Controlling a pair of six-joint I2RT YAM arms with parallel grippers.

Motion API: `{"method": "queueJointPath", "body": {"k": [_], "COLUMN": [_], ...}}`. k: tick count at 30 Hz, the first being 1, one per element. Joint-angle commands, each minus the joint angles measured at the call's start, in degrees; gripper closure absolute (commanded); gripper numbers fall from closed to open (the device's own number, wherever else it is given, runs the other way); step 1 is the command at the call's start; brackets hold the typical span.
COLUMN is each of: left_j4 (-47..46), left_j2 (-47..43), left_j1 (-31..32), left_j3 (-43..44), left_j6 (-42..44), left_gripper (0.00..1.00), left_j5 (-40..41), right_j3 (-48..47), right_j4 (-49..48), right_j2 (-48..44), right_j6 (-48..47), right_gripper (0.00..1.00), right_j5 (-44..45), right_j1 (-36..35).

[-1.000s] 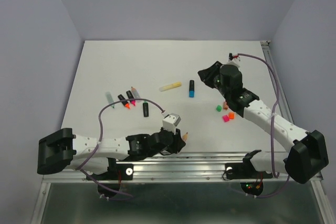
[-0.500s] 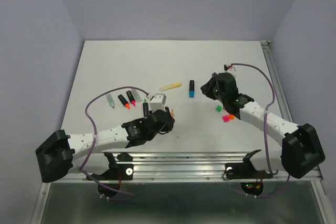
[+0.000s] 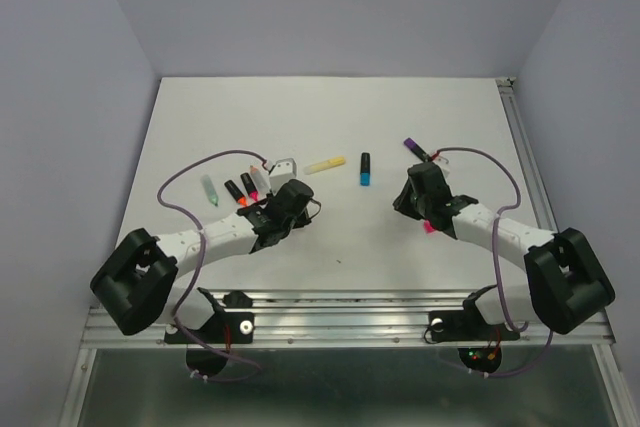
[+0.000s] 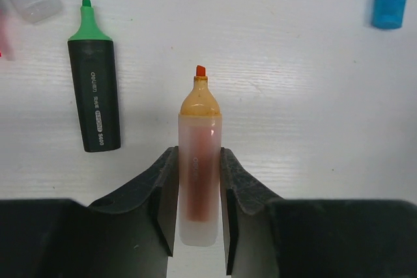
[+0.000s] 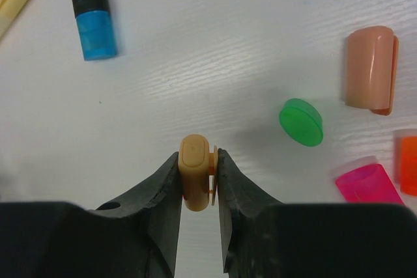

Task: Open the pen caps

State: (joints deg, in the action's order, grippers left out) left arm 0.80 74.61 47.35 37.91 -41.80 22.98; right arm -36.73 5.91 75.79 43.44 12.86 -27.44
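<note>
Top view: in the last second the left tool [image 3: 295, 197] has swung out from the near edge to the row of uncapped pens on the left. The right tool [image 3: 410, 192] has drawn back from the far right towards the loose caps. This uncovers a purple-capped pen [image 3: 415, 147] that its arm had hidden. A blue-capped pen [image 3: 366, 169] lies mid-worktop. Pen and cap are now well apart, so this pen looks opened; each half probably goes to its own pile next.

Left wrist view: the left tool is closed snugly on a pastel orange pen [image 4: 199, 161], its orange tip bare. A green-tipped black pen [image 4: 94, 92] lies just to its left.

Right wrist view: the right tool is pinched nearly shut on the pastel orange cap [image 5: 195, 170], above the surface. To the right lie a green cap [image 5: 301, 122], a peach cap [image 5: 371, 66] and a pink cap [image 5: 368, 183].

The worktop [image 3: 200, 117] is plain white, with pale lilac walls [image 3: 350, 7] around it and a metal rail [image 3: 350, 307] along the near edge.
</note>
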Motion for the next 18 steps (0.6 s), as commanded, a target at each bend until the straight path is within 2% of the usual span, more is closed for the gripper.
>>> {"method": "queueJointPath", "body": {"k": [1,5,11,13,16,17,18], "left_j4": [1.22,3.24,5.18,5.53,6.41,6.5,6.58], "left_j2": [4.04,9.66,13.1,13.11,12.23,11.44,11.0], "left_j1": [-1.82,-3.23,-3.67,-3.76,-3.85,-3.85,-3.85], "left_j3": [4.18,7.17,9.37,9.37,9.11,9.02,8.85], "left_j6": [2.16,2.51,2.25,1.81,1.37,1.28,1.28], "left_gripper": [1.0,1.0,1.0,0.96,0.79,0.65,0.6], "left_j5": [-1.27,-1.89,-3.12,-3.03,-2.85,-3.12,-3.29], "right_j3": [1.4,3.06,5.26,5.61,5.97,5.97,6.06], "right_j4": [1.99,4.02,4.37,4.98,6.83,7.7,7.97], "right_j2": [1.37,1.03,-1.6,-2.4,-3.36,-3.8,-4.15], "right_j6": [-0.73,-0.38,-0.2,-0.02,0.59,0.59,0.68], "right_gripper": [0.94,0.91,0.84,0.82,0.77,0.75,0.72], "right_j5": [0.94,1.11,-0.91,-1.0,-0.56,-0.38,-0.3], "right_j1": [0.37,0.46,0.37,0.37,0.46,0.37,0.37]}}
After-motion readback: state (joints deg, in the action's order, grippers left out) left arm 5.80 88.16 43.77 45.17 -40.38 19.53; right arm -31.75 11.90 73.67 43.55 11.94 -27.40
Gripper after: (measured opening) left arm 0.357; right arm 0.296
